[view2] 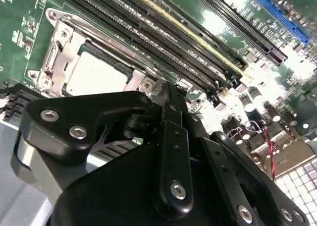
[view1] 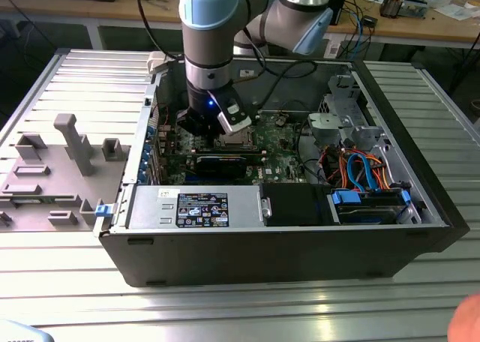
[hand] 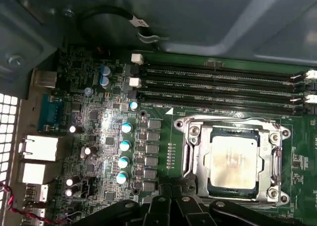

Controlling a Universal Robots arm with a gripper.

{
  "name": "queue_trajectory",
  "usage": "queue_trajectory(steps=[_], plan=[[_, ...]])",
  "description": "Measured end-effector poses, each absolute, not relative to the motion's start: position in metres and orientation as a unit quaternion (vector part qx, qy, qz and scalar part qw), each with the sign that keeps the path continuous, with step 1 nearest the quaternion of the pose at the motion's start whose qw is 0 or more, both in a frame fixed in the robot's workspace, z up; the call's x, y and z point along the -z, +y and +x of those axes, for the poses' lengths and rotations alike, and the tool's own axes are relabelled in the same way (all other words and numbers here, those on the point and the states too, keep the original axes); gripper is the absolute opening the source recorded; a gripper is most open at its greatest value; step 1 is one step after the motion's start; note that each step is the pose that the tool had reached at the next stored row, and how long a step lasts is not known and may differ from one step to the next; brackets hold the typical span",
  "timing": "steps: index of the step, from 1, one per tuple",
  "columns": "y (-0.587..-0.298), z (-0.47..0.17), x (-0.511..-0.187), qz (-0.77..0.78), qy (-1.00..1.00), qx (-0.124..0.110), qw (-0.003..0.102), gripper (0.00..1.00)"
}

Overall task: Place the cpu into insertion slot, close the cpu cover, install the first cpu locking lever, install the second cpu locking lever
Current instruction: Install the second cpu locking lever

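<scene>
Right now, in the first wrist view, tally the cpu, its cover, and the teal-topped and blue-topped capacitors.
cpu: 1
cover: 1
teal capacitors: 5
blue capacitors: 2
Total: 9

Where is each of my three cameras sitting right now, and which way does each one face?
Exterior view: off the arm, looking down into the open computer case; the arm reaches in, gripper low over the motherboard.
First wrist view: on the arm, facing the board, with the cpu seated and the cpu cover framing it; the gripper's black body at the edge.
Second wrist view: on the arm, looking past the gripper's black linkages at the board.
Both wrist views share the cpu, cover and memory slots.
</scene>
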State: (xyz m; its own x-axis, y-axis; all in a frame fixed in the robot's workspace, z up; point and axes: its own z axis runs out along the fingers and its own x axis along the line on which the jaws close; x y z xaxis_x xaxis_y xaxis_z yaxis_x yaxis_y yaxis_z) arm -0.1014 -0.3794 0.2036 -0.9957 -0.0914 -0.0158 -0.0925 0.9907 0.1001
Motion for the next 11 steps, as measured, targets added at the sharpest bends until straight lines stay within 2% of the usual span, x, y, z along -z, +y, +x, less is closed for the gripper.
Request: queue_trajectory(steps=[1,11], plan=[[-0.379,-0.098,-0.208,-0.053,0.997,-0.056,0.006,0.11],[-0.363,-0.061,-0.212,-0.052,0.997,-0.052,-0.004,0.11]])
